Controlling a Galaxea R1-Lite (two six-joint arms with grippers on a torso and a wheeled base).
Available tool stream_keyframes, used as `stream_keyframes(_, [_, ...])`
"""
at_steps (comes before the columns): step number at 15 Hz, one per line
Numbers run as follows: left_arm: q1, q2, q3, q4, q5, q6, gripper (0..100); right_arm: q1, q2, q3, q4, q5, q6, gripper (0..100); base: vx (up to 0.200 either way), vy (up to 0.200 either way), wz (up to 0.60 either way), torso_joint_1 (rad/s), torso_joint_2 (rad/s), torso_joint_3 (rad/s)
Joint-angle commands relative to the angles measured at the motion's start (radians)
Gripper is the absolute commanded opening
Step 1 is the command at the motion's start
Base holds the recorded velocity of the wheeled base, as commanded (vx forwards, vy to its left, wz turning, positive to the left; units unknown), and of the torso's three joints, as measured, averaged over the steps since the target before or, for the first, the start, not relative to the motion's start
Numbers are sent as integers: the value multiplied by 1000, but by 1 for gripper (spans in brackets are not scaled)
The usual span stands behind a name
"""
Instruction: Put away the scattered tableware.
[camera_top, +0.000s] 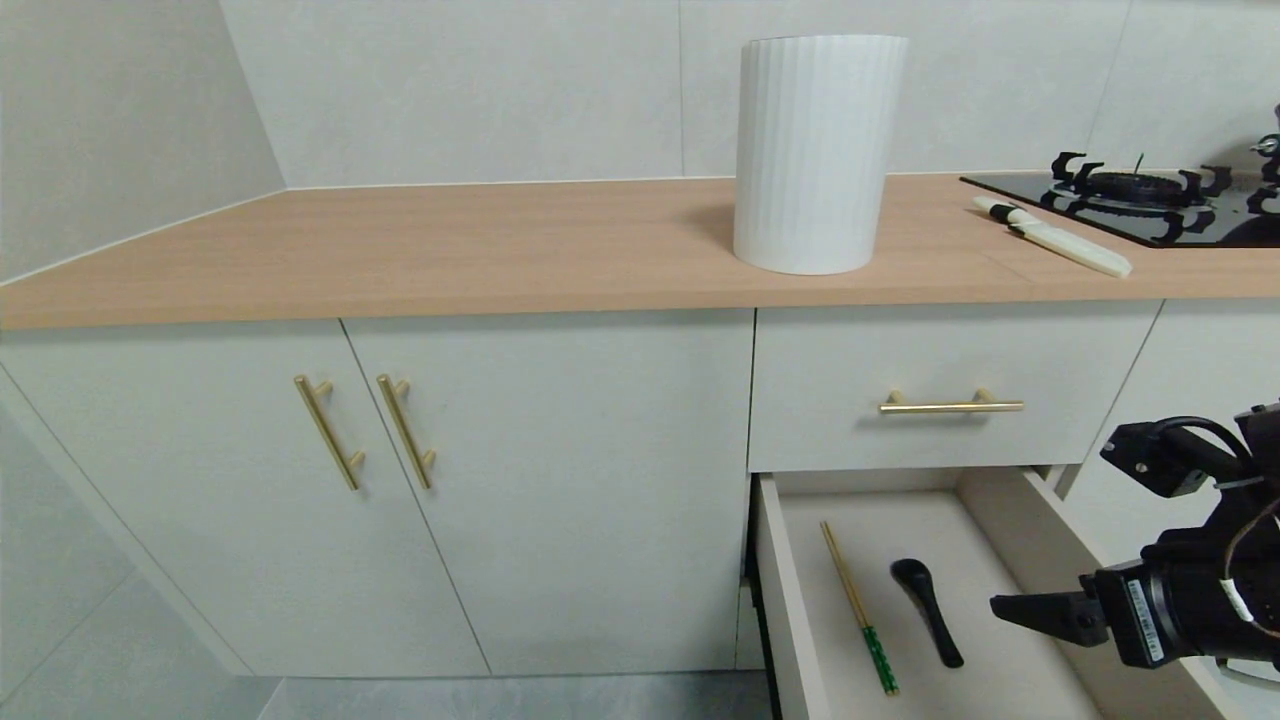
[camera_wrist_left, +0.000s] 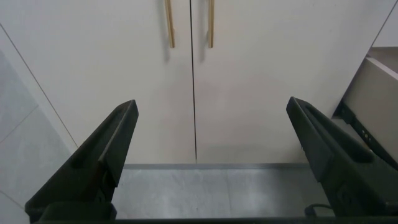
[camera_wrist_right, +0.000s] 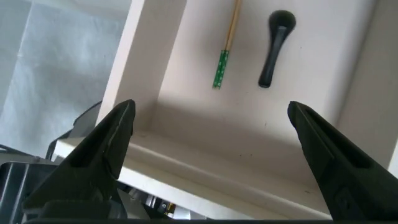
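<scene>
The lower drawer (camera_top: 783, 590) under the counter stands pulled out. In it lie a pair of wooden chopsticks with green ends (camera_top: 858, 605) and a black spoon (camera_top: 926, 608), side by side and apart. My right gripper (camera_top: 1008, 608) hangs open and empty above the drawer's right side, to the right of the spoon. From the right wrist I look down between the open fingers (camera_wrist_right: 106, 155) at the chopsticks (camera_wrist_right: 226, 46) and the spoon (camera_wrist_right: 275, 46). A white knife-like utensil (camera_top: 1055, 237) lies on the counter by the stove. My left gripper (camera_wrist_left: 211, 162) is open and empty, low before the cabinet doors.
A tall white ribbed canister (camera_top: 815, 150) stands on the wooden counter (camera_top: 450, 245). A black gas hob (camera_top: 1150, 200) sits at the far right. The drawer above the open one is closed, with a brass handle (camera_top: 950, 405). Two cabinet doors with brass handles (camera_top: 365, 430) are closed at the left.
</scene>
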Motion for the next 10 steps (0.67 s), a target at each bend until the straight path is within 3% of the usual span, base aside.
stream_keyframes(1, [0,0,0,0,0,0,100,14,-8,0,19,-1,-2,100,-200,0,0,2,-7,7])
stream_keyframes(4, [0,0,0,0,0,0,100,35,-13,2,68,1,-45,100,-200,0,0,-2,-1,5])
stream_keyframes(10, [0,0,0,0,0,-2,100,98,42,48,87,7,-83,100,0,0,0,0,0,0])
